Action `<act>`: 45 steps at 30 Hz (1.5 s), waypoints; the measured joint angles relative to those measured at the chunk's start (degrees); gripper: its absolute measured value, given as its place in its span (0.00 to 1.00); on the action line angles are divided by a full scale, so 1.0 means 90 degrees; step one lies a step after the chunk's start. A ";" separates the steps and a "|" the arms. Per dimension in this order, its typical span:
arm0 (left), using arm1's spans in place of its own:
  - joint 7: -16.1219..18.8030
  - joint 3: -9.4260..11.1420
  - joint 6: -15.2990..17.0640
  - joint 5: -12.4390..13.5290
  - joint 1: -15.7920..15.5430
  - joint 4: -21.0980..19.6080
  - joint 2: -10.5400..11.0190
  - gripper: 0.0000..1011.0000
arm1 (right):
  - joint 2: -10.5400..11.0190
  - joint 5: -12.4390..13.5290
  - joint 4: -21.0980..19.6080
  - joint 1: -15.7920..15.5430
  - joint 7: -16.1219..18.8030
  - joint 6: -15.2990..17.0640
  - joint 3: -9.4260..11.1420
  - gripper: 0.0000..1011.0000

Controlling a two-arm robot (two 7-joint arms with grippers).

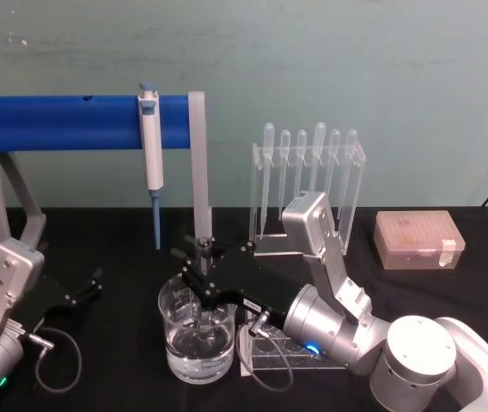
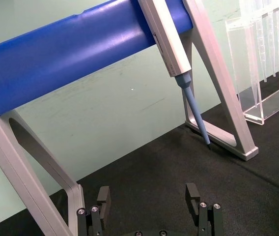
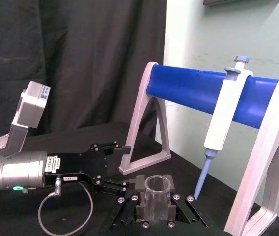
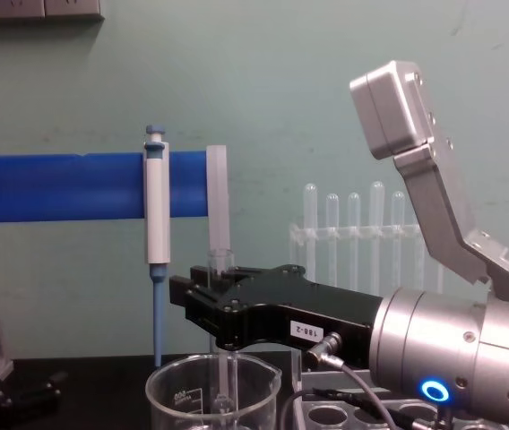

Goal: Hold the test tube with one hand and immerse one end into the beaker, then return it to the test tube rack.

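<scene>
Over beaker (image 1: 173, 330) | right tool (image 1: 201, 257) clamped on upright test tube (image 4: 221, 260), lower end inside beaker | left tool (image 2: 148, 199) idle at left, jaws apart

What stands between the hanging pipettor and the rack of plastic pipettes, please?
The stand's grey leg, seen in the head view between the pipettor and the pipette rack.
</scene>
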 joint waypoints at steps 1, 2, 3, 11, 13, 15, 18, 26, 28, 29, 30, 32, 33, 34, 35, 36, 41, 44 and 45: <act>0.0000 0.0000 0.0000 0.0000 0.0000 0.0000 0.0000 0.99 | 0.0000 0.0000 0.0000 0.0000 0.0000 0.0000 0.0000 0.22; 0.0000 0.0000 0.0000 0.0000 0.0000 0.0000 0.0000 0.99 | 0.0000 0.0000 0.0000 0.0000 0.0000 0.0000 0.0000 0.22; 0.0000 0.0000 0.0000 0.0000 0.0000 0.0000 0.0000 0.99 | 0.0000 0.0000 0.0000 0.0000 0.0000 0.0000 0.0000 0.22; 0.0000 0.0000 0.0000 0.0000 0.0000 0.0000 0.0000 0.99 | 0.0000 0.0000 0.0000 0.0000 0.0000 0.0000 0.0000 0.22; 0.0000 0.0000 0.0000 0.0000 0.0000 0.0000 0.0000 0.99 | 0.0000 0.0000 0.0000 0.0000 0.0000 0.0000 0.0001 0.22; 0.0000 0.0000 0.0000 0.0000 0.0000 0.0000 0.0000 0.99 | 0.0000 0.0000 0.0000 0.0000 0.0000 0.0000 0.0000 0.22; 0.0000 0.0000 0.0000 0.0000 0.0000 0.0000 0.0000 0.99 | 0.0000 0.0000 0.0000 0.0000 0.0000 0.0000 0.0000 0.22; 0.0000 0.0000 0.0000 0.0000 0.0000 0.0000 0.0000 0.99 | 0.0000 0.0000 0.0000 0.0000 0.0000 0.0000 0.0000 0.22; 0.0000 0.0000 0.0000 0.0000 0.0000 0.0000 0.0000 0.99 | 0.0000 0.0000 0.0001 0.0000 0.0000 0.0000 0.0000 0.22; 0.0000 0.0000 0.0000 0.0000 0.0000 0.0000 0.0000 0.99 | 0.0000 0.0000 0.0000 0.0000 0.0000 0.0000 0.0000 0.22; 0.0000 0.0000 0.0000 0.0000 0.0000 0.0000 0.0000 0.99 | 0.0000 0.0000 0.0000 0.0000 0.0000 0.0000 0.0000 0.22; 0.0000 0.0000 0.0000 0.0000 0.0000 0.0000 0.0000 0.99 | 0.0000 0.0000 0.0000 0.0000 0.0000 0.0000 0.0000 0.22; 0.0000 0.0000 0.0000 0.0000 0.0000 0.0000 0.0000 0.99 | 0.0000 0.0000 0.0000 0.0000 0.0000 0.0000 0.0000 0.22; 0.0000 0.0000 0.0000 0.0000 0.0000 0.0000 0.0000 0.99 | 0.0000 0.0000 0.0000 0.0000 0.0000 0.0000 0.0000 0.22; 0.0000 0.0000 0.0000 0.0000 0.0000 0.0000 0.0000 0.99 | 0.0000 0.0000 0.0001 0.0000 0.0000 0.0000 0.0000 0.22; 0.0000 0.0000 0.0000 0.0000 0.0000 0.0000 0.0000 0.99 | 0.0000 0.0000 0.0000 0.0000 0.0000 0.0000 0.0000 0.22; 0.0000 0.0000 0.0000 0.0000 0.0000 0.0000 0.0000 0.99 | 0.0000 0.0000 0.0000 0.0000 0.0000 0.0000 0.0000 0.22; 0.0000 0.0000 0.0000 0.0000 0.0000 0.0000 0.0000 0.99 | 0.0000 0.0000 0.0000 0.0000 0.0000 0.0000 0.0000 0.22; 0.0000 0.0000 0.0000 0.0000 0.0000 0.0000 0.0000 0.99 | 0.0000 0.0000 0.0000 0.0000 0.0000 0.0000 0.0000 0.22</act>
